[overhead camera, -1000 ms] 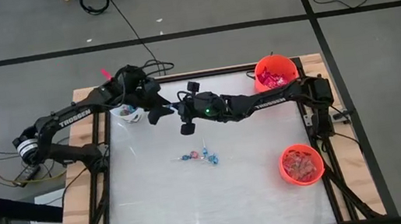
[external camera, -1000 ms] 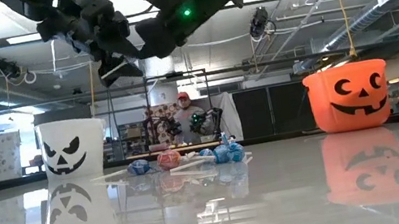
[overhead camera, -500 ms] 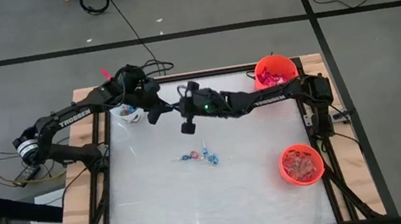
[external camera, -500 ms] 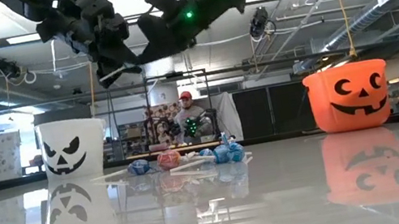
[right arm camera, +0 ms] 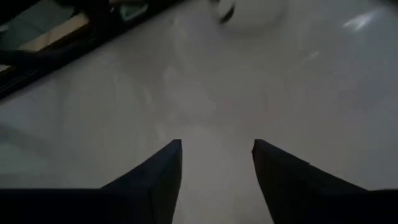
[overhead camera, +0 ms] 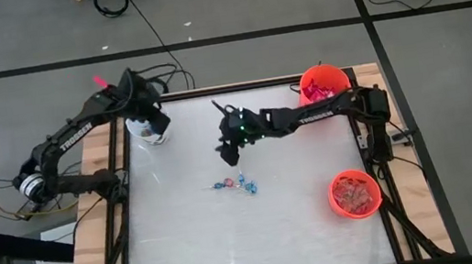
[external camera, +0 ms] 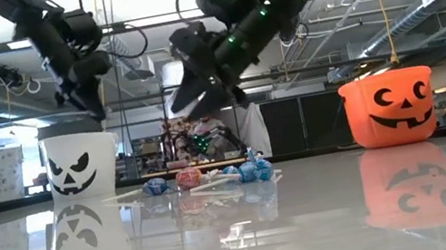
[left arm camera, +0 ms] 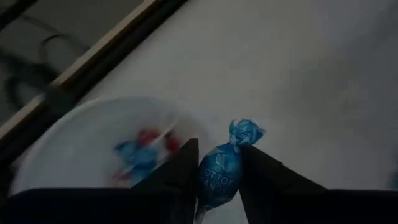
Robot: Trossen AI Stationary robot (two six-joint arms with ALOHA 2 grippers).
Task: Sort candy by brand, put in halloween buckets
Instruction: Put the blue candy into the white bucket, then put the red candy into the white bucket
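My left gripper (overhead camera: 159,124) hangs over the rim of the white bucket (overhead camera: 147,131) at the table's far left, shut on a blue wrapped candy (left arm camera: 221,174). Blue and red candy lies inside the bucket (left arm camera: 93,146). My right gripper (overhead camera: 228,152) stands open above the table's far middle, with nothing between its fingers (right arm camera: 158,171). A small pile of blue and red candy (overhead camera: 236,185) lies on the table just nearer than it. One orange bucket (overhead camera: 324,85) stands at the far right, another (overhead camera: 355,193) at the near right. My left gripper pinches the blue candy's round body (left arm camera: 217,180) between its two fingers. The twisted wrapper end (left arm camera: 246,132) sticks out past the fingertips. The fingers slant downward. The candy is lifted clear, beside the white bucket's rim.
The table (overhead camera: 233,243) is a pale glossy sheet in a wooden frame; its near half is bare. Both orange buckets hold candy. In the low view the white bucket (external camera: 80,164) and one orange bucket (external camera: 388,107) show jack-o'-lantern faces, with a person far behind the table.
My two grippers stood close together over the far middle. My left gripper has since swung toward the table's left edge, over the white bucket, and tipped downward. My right gripper has sunk toward the candy pile and rolled.
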